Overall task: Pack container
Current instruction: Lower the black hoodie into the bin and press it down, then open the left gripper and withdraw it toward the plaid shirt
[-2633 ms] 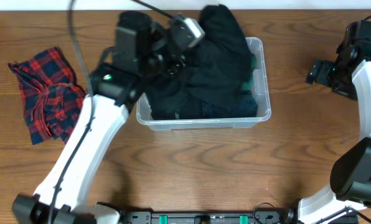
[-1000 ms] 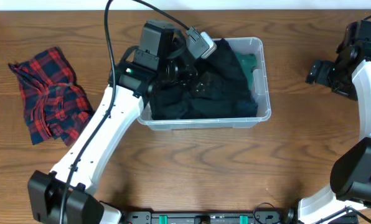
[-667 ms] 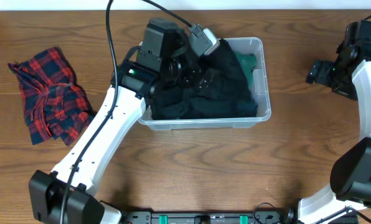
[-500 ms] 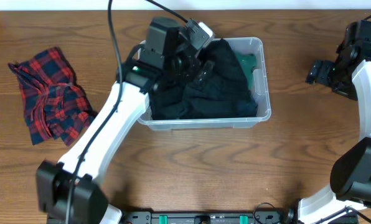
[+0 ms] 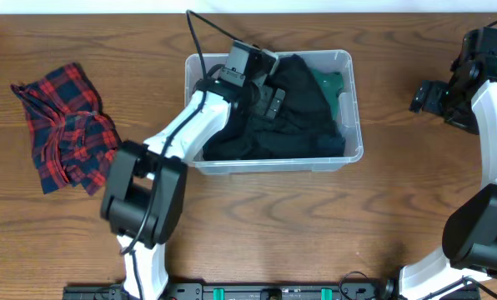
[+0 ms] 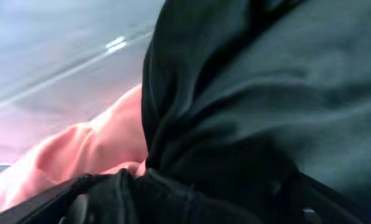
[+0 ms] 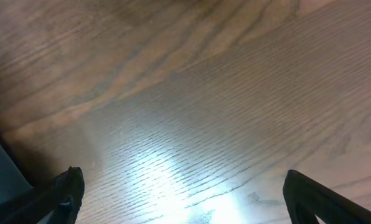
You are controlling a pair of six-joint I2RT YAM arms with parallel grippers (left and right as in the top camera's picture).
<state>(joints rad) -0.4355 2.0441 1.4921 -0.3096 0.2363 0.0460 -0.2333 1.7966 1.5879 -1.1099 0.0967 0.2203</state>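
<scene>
The clear container (image 5: 355, 125) stands at the back centre of the table, stuffed with black clothes (image 5: 298, 117) and a green piece (image 5: 330, 82) at its right end. My left gripper (image 5: 272, 100) reaches down into the container and is open, its fingers spread wide against the black fabric (image 6: 266, 93). In the left wrist view only the finger edges (image 6: 67, 200) show at the bottom corners, and a pink cloth (image 6: 79, 149) lies beside the black one. My right gripper (image 5: 424, 96) hovers far right, open over bare wood (image 7: 192, 112), holding nothing.
A red plaid cloth (image 5: 61, 125) lies crumpled on the table at the far left. The left arm's cable (image 5: 200, 33) arcs over the container's back left corner. The right arm's base stands at the front right.
The black garment that my left gripper held up above the container now lies inside it. My left arm has folded in and its gripper has sunk down into the clothes. The right arm stayed still.
</scene>
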